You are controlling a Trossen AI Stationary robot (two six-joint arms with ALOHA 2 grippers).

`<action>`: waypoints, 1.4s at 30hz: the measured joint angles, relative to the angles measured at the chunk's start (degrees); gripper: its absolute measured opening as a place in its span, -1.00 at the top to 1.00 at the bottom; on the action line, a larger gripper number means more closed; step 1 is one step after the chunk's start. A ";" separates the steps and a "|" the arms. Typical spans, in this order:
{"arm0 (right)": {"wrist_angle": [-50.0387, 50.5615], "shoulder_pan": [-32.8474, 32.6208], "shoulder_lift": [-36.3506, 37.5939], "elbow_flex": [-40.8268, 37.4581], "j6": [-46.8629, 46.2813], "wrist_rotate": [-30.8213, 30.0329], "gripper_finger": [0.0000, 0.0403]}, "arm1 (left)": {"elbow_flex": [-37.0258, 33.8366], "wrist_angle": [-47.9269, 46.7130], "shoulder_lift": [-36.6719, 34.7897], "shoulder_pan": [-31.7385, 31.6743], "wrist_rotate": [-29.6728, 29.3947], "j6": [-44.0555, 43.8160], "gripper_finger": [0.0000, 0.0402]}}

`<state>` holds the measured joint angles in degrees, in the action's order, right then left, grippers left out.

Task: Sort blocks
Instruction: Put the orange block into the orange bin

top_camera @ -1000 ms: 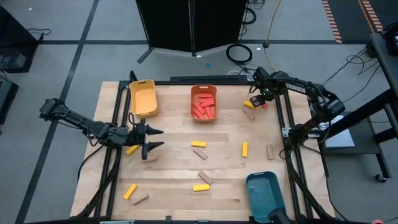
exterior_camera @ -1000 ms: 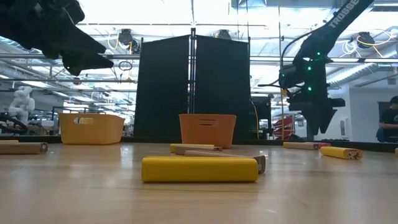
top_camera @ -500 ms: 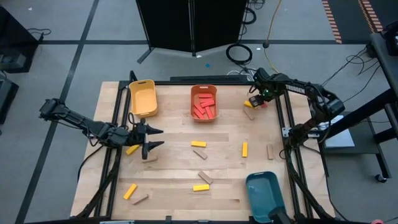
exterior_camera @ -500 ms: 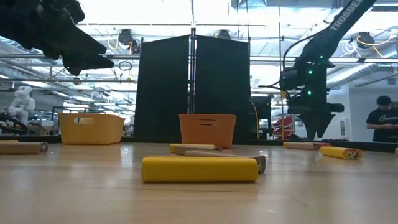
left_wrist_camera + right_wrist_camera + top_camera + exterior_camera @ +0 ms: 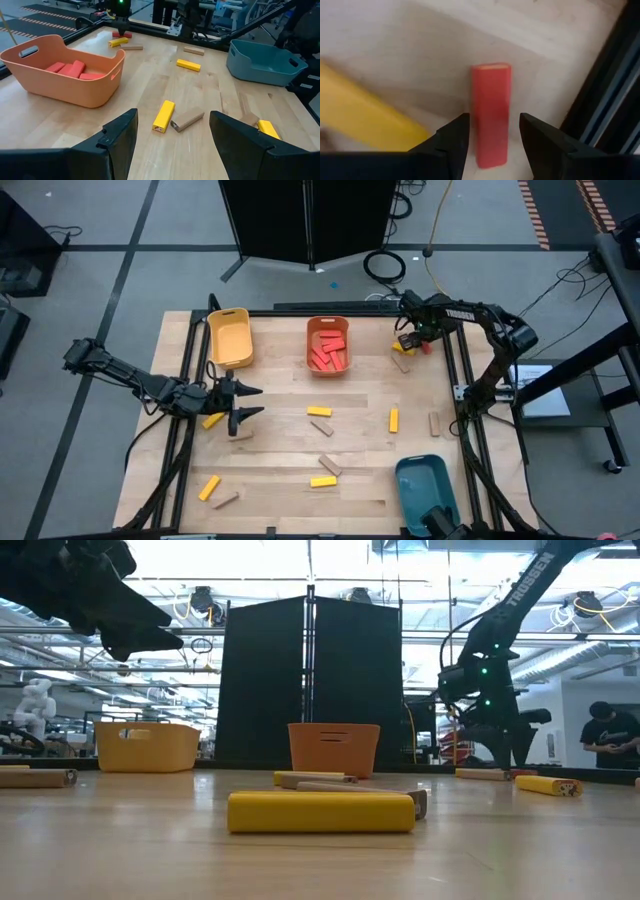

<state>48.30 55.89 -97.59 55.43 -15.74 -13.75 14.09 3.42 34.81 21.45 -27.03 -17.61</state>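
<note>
A red block [image 5: 491, 112] lies flat on the table at the far right corner, next to a yellow block [image 5: 365, 115]. My right gripper [image 5: 493, 131] points down over it and is open, one finger on each long side of the red block with a small gap on both sides. In the high view the right gripper [image 5: 412, 340] stands by the table's far right edge. My left gripper [image 5: 255, 402] hovers open above the table's left part with nothing between its fingers. Yellow and tan blocks lie scattered on the wood.
At the far edge stand a yellow bin [image 5: 230, 337] and an orange bin [image 5: 328, 330] holding several red blocks. A teal bin [image 5: 425, 490] sits at the near right. A black frame rail [image 5: 605, 100] runs close beside the red block. A tan block [image 5: 401, 363] lies nearby.
My right gripper has sunk toward the table at the far right corner, coming down over the red block and tipping steeper. Its fingers have kept the same gap. The blocks lie where they were.
</note>
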 joint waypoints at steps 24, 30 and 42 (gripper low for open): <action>0.99 0.73 -1.74 2.22 13.06 7.67 0.18 | 4.87 2.22 -0.11 -0.01 -0.02 13.40 -0.22; 1.68 0.73 -1.75 2.26 14.90 7.66 0.18 | 8.33 2.24 -0.14 -0.01 -0.04 22.63 -0.22; 8.41 -1.33 -2.07 10.33 13.14 13.61 0.18 | 8.33 0.09 -0.04 -4.23 -0.28 24.44 -0.22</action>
<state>56.71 54.57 -99.66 65.75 -2.60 -0.14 22.41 3.51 34.76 17.23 -27.31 6.83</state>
